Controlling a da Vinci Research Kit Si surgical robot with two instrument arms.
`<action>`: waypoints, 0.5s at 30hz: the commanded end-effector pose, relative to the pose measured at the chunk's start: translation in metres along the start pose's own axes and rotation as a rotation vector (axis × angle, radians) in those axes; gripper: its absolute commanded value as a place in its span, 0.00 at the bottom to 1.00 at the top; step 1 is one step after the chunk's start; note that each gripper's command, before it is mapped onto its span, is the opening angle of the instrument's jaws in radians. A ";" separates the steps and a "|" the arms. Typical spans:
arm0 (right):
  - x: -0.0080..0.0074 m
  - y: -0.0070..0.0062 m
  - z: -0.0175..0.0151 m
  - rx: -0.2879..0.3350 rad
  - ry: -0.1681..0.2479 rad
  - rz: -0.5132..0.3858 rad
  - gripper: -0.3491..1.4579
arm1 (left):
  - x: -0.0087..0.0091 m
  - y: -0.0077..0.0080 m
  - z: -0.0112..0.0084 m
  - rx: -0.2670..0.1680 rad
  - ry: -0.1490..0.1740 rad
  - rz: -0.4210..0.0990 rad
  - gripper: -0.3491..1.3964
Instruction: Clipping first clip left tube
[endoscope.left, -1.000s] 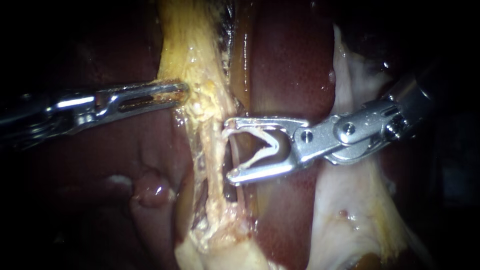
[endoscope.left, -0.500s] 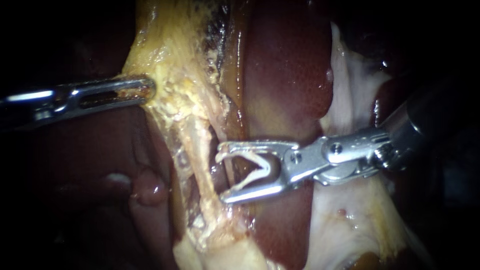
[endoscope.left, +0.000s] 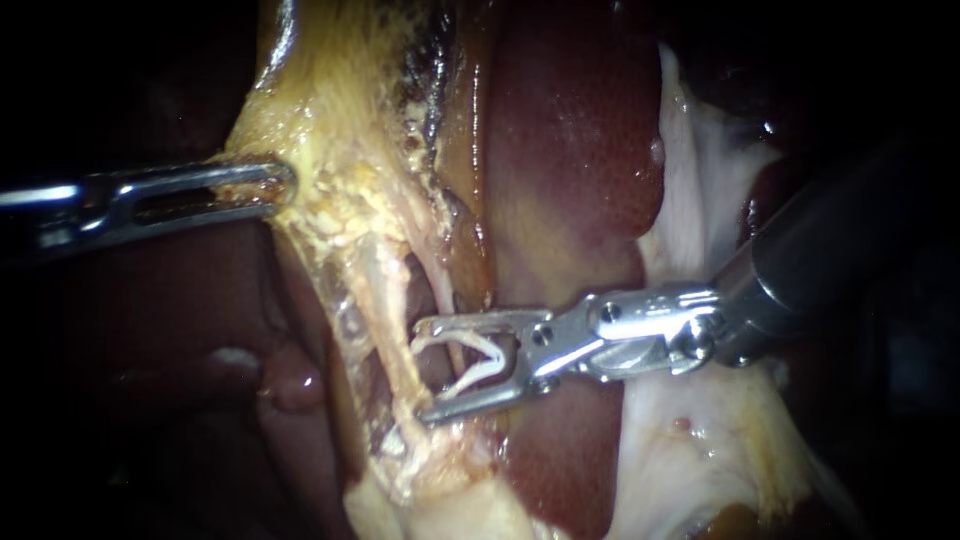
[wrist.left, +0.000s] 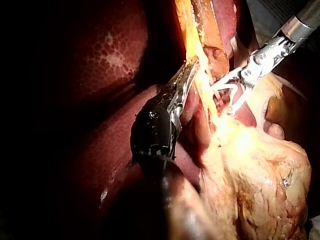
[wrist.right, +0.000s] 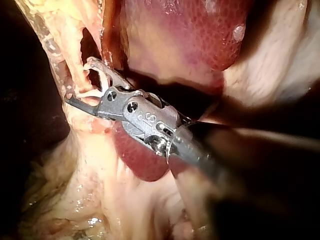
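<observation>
At the frame's left, our left instrument (endoscope.left: 280, 182), end effector clamped on yellow tissue (endoscope.left: 340, 210), has pulled it leftward, stretching the left tube (endoscope.left: 390, 330) at centre. Our right instrument (endoscope.left: 422, 370), holding the clip (endoscope.left: 492, 350) spread, has advanced until its tips reach the tube. It probably needs to go slightly deeper before closing.

Two instruments meet at a yellow strand of tissue beside the dark red liver (wrist.left: 110, 60).

The left instrument (wrist.left: 189, 70) rises from its dark wrist, its jaws closed together on the edge of the yellow strand (wrist.left: 201, 84). Just across the strand, the right instrument (wrist.left: 223, 99) reaches in from the far side, its jaws standing apart with a white clip (wrist.left: 226, 90) seated between them, touching both. Their tips lie against the strand. Below them spreads a lumpy, glistening mass of fatty tissue (wrist.left: 250, 165).
</observation>
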 end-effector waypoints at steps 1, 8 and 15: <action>0.0000 0.0001 0.0001 -0.001 0.001 0.001 0.49 | 0.0000 0.0000 0.0000 -0.001 0.000 0.000 0.00; 0.0003 0.0006 0.0021 0.002 -0.002 0.001 0.50 | 0.0000 -0.0001 -0.0001 -0.001 0.000 0.000 0.00; -0.0004 0.0001 0.0037 0.148 0.091 0.052 0.50 | 0.0002 -0.0001 0.0001 -0.003 -0.001 0.001 0.00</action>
